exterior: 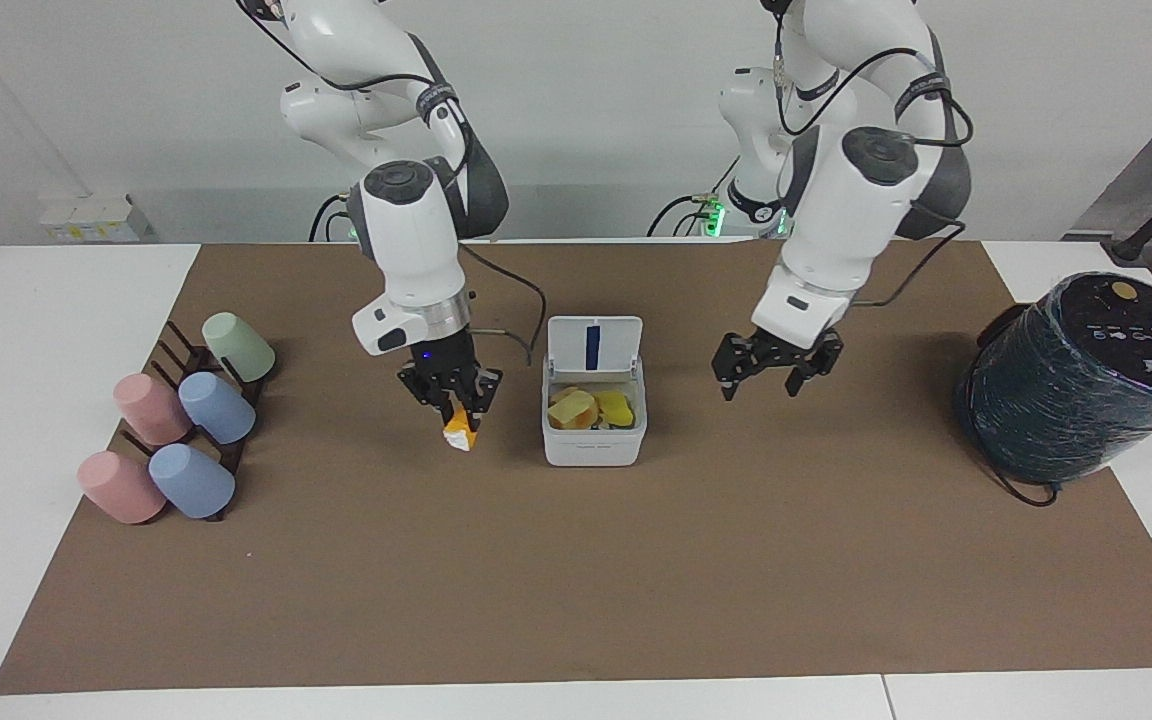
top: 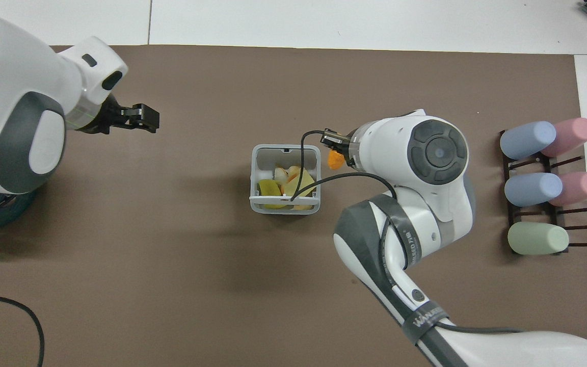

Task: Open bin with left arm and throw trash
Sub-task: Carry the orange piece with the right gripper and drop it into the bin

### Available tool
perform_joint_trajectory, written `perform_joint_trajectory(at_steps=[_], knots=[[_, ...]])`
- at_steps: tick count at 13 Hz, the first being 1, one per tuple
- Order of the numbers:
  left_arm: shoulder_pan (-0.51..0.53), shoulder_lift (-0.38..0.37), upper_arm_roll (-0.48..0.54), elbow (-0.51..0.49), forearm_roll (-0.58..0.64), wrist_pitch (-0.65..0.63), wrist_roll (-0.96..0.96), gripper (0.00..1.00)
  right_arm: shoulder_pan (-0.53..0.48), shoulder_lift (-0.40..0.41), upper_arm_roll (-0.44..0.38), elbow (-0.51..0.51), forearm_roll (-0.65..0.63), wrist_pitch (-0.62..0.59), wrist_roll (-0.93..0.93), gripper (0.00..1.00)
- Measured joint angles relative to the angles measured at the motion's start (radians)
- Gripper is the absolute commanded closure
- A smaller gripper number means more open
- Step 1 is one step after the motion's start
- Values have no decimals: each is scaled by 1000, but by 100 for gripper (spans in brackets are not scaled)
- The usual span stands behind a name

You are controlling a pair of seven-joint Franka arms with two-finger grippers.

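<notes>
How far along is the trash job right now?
Done: the bin is open, with two yellow scraps inside. In hand: the right gripper holds the orange scrap beside the bin. Left: dropping it in. The left gripper hangs open, empty.
</notes>
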Motion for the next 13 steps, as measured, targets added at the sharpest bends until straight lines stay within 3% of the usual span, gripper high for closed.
perform_joint_trajectory(at_steps=[1, 2, 3, 4, 8, 13], knots=[[36, -1, 2, 9, 9, -31, 52, 5, 27, 7, 1, 8, 15, 0, 9, 98], [61, -4, 3, 20, 16, -60, 83, 4, 46, 15, 2, 12, 19, 0, 20, 74], [76, -10, 4, 36, 26, -88, 97, 3, 60, 23, 2, 13, 20, 0, 31, 14], [78, -21, 4, 52, 31, -110, 100, 1, 67, 29, 2, 14, 20, 0, 40, 0], [77, -101, -6, 74, 35, -184, 100, 0, 69, 35, -1, 20, 20, 0, 41, 0], [77, -111, -5, 64, 37, -189, 100, 0, 42, 22, -13, 26, 16, -6, 25, 0]])
